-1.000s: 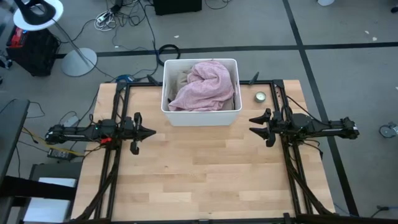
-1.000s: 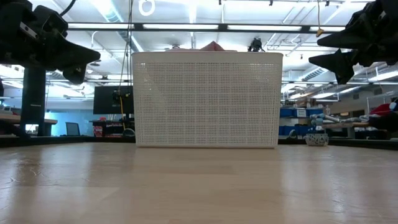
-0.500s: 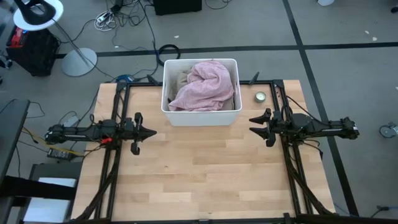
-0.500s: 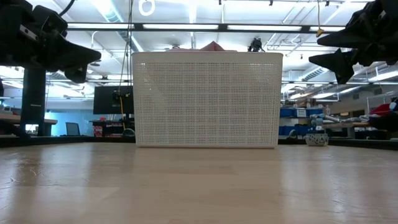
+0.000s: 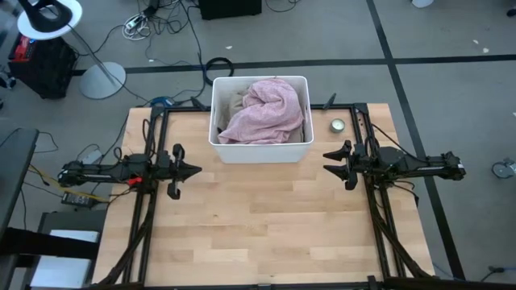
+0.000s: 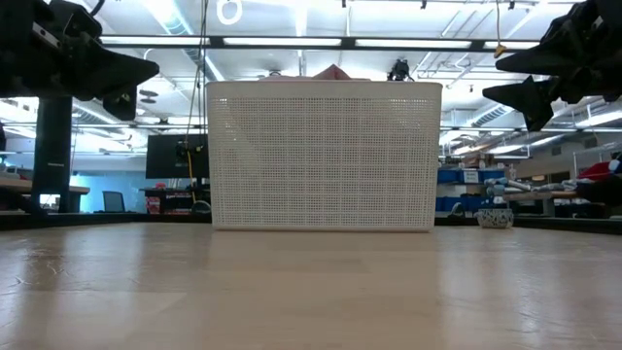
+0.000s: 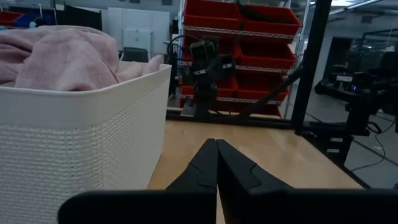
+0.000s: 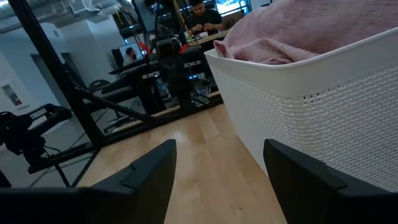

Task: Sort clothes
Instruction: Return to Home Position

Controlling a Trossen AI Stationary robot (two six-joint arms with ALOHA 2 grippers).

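Pink garment (image 5: pixel 262 111) apart from end effectors (image 5: pixel 197 171) (image 5: pixel 326 160)

1. Two end effectors: the left end effector (image 5: pixel 197 171) and the right end effector (image 5: pixel 326 160).
2. One white bin (image 5: pixel 260 154), between them.
3. Two garments showing: one pink garment (image 5: pixel 266 113), one grey-beige garment (image 5: pixel 233 103).
4. One small round tin (image 5: pixel 337 125), near the right end effector.
5. One desk (image 5: pixel 258 229).

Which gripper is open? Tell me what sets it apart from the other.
The right gripper, right of the white bin: its fingers stand apart. The left gripper, on the bin's other side, has its fingers pressed together. Neither holds anything.
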